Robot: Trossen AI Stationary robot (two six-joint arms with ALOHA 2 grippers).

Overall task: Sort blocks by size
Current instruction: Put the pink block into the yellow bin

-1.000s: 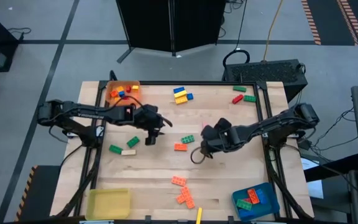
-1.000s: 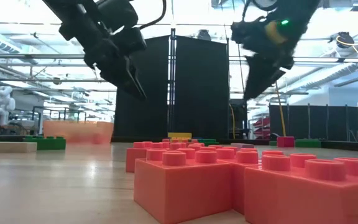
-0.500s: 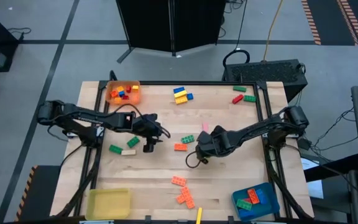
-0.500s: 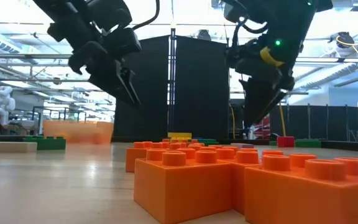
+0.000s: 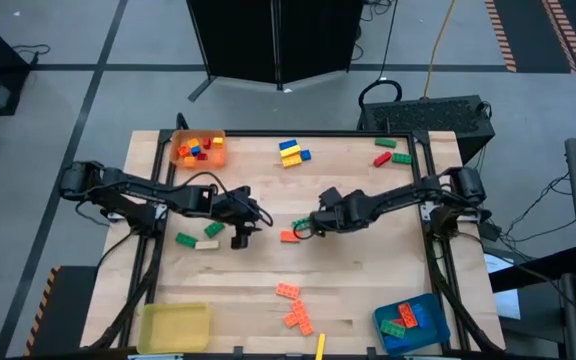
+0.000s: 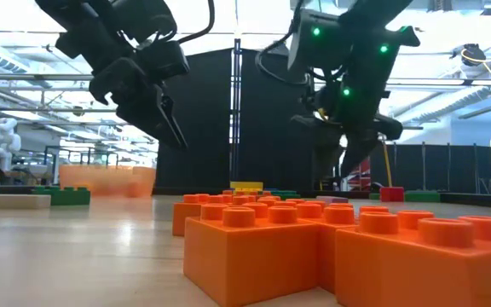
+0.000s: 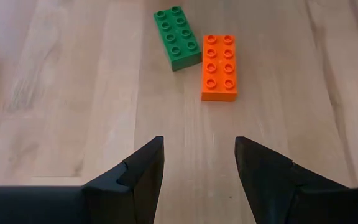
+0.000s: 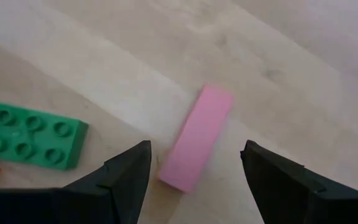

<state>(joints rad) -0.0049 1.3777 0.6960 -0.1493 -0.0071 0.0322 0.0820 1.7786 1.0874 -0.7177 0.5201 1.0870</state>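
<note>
1. Meanwhile, sorting is partly done: some blocks sit in the orange tray [image 5: 197,149] upper left and the blue tray [image 5: 409,322] lower right; the yellow tray [image 5: 174,325] looks bare.
2. Left gripper [image 5: 249,220] hovers mid-frame, fingers spread, empty, before an orange block [image 7: 219,66].
3. Right gripper [image 5: 307,226], fingers spread, straddles a pink block [image 8: 197,138]; many loose blocks remain.

Even overhead light keeps the wooden counter [image 5: 368,290] bright with only soft shadows, while ceiling lamps glare white behind the arms in the low view, and the pink brick [image 8: 197,137] looks smeared and unfocused.
</note>
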